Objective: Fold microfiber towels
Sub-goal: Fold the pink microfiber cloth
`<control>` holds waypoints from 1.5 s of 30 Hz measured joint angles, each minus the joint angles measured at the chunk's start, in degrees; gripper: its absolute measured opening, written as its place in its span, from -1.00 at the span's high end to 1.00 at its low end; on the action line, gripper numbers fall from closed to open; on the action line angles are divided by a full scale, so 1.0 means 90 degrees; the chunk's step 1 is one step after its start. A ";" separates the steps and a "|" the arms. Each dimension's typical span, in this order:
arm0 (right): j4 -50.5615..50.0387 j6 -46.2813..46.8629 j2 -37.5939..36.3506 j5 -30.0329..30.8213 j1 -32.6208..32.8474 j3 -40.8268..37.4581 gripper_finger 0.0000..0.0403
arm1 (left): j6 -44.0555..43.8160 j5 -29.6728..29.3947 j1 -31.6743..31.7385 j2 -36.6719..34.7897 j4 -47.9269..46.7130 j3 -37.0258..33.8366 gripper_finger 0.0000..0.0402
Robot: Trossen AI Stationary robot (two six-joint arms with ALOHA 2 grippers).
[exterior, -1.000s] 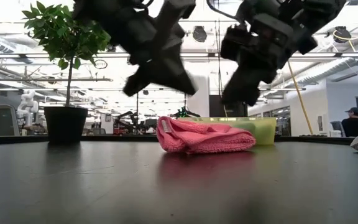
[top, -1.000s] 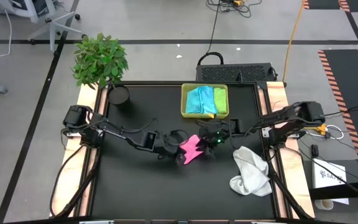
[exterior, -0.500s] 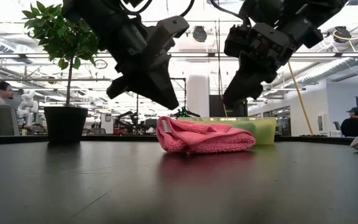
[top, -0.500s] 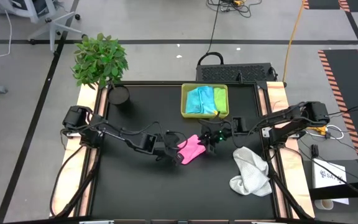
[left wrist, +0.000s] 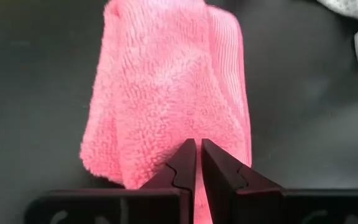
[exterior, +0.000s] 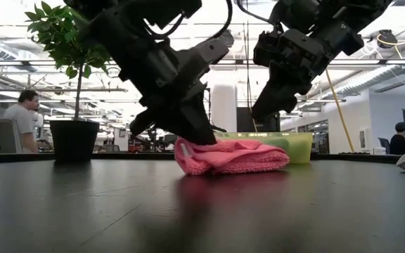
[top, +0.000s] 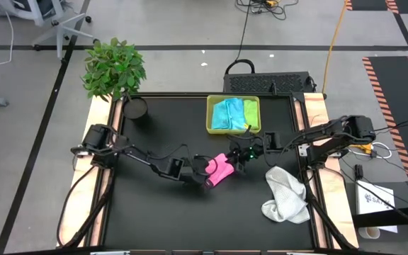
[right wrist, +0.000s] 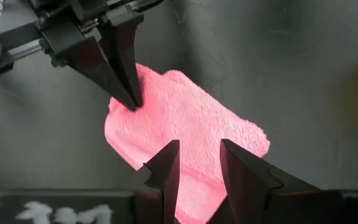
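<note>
The white towel (top: pixel 286 194) is seen crumpled at the table's near right. At mid-table the folded pink towel (top: pixel 219 169) is pressed at its left end by the left gripper (exterior: pixel 192 135), whose 2 fingers are closed together, gripping nothing visible. The right gripper (right wrist: pixel 197 162) is held above the towel's right end, partly open and empty. Farther back, blue and green towels (top: pixel 234 113) are kept in the yellow-green tray (top: pixel 210 116).

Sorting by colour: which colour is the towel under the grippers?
Pink towel; the left wrist view shows it best.
</note>
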 joint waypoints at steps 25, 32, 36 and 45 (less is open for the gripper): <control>0.0091 -0.3328 0.0792 0.1115 0.0633 0.0000 0.48 | -0.0140 0.0367 0.0005 0.0098 -0.0233 0.0002 0.87; 0.0585 -0.3329 0.1145 0.1105 0.0653 0.0000 0.48 | -0.0155 0.0367 0.0005 0.0098 -0.0278 0.0002 0.87; 0.0243 -0.3065 0.1169 0.0907 0.0656 0.0000 0.48 | -0.0250 0.0369 0.0005 0.0098 -0.0344 0.0002 0.87; -0.0112 -0.2335 0.1021 0.0087 0.0656 0.0000 0.48 | -0.0251 0.0369 0.0066 0.0099 -0.0368 0.0002 0.87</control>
